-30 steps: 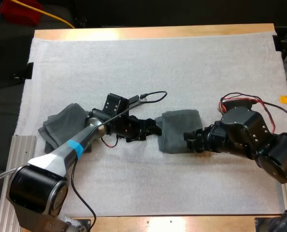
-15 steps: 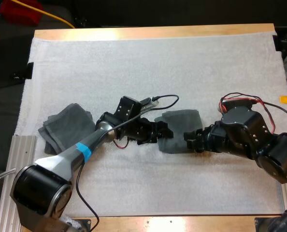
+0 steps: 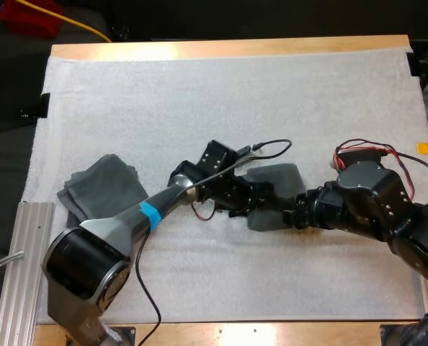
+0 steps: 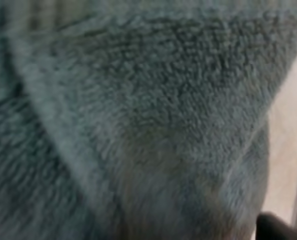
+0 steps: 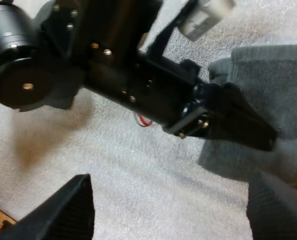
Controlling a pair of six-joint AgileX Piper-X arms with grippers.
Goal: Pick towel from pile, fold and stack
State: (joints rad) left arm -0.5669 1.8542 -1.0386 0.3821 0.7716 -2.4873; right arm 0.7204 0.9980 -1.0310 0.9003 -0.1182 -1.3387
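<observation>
1. the towel (image 3: 277, 179) lies on the white mat (image 3: 199, 94), a little toward 4 o'clock from the middle of the surface (image 3: 221, 49). the folded stack (image 3: 102, 191) sits well apart at the mat's 9 o'clock side.
2. the left gripper (image 3: 261, 204) is at the towel's 9 o'clock edge, with grey-green cloth right up against its camera. whether it has a grip on that cloth i cannot tell.
3. the right gripper (image 3: 293, 214) is toward the towel's 4 o'clock corner. its fingers (image 5: 68, 210) are spread wide, pinching nothing, and both are well above the towel.
4. the step in hand looks like taking the folded towel over to the stack at 9 o'clock.
5. to do it well, the travelling towel should stay low and flat, so the cloth stays folded rather than bunching.
6. the right gripper should keep clear.
7. the left one wants a path that leads away from the right.
8. let go only when the edges lie one on the other; a skewed towel will sit badly on the stack.
</observation>
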